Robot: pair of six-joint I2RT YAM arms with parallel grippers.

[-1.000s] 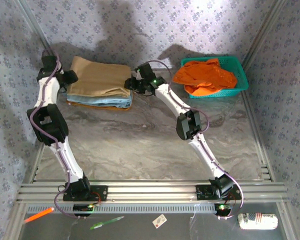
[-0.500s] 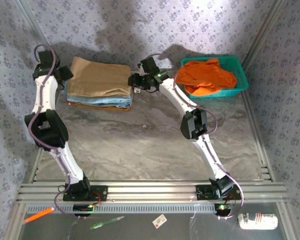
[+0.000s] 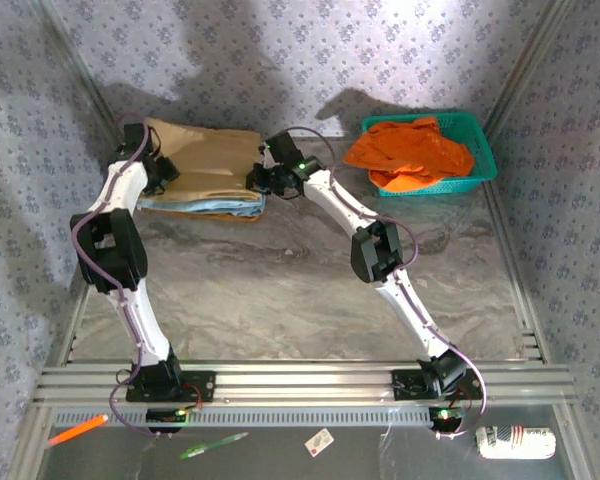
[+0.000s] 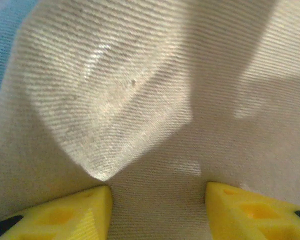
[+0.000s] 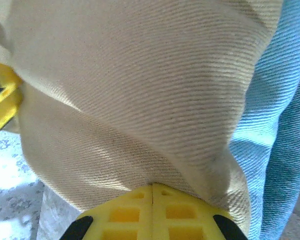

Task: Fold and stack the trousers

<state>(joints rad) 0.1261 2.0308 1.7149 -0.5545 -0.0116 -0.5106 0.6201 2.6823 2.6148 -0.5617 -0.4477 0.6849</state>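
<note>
The tan trousers (image 3: 208,158) lie folded at the back left, on top of a light blue folded cloth (image 3: 215,204). My left gripper (image 3: 161,176) is down on the pile's left edge. Its yellow fingertips (image 4: 65,215) stand apart on the tan weave (image 4: 140,100), so my left gripper (image 4: 157,210) is open with cloth under the gap. My right gripper (image 3: 260,179) is at the pile's right edge. In the right wrist view my right gripper (image 5: 154,207) is shut, the two pads flush together, tips pressed against a tan fold (image 5: 140,90). Blue cloth (image 5: 270,130) shows beside it.
A teal basket (image 3: 486,150) holding a bright orange garment (image 3: 415,150) stands at the back right. An orange layer peeks out under the pile's near edge. Marbled tabletop (image 3: 280,290) stretches in front. Metal frame rails run along both sides and the near edge.
My left gripper swung right from beside the pile onto the trousers' left edge. My right gripper shifted a little and closed against the pile's right edge.
</note>
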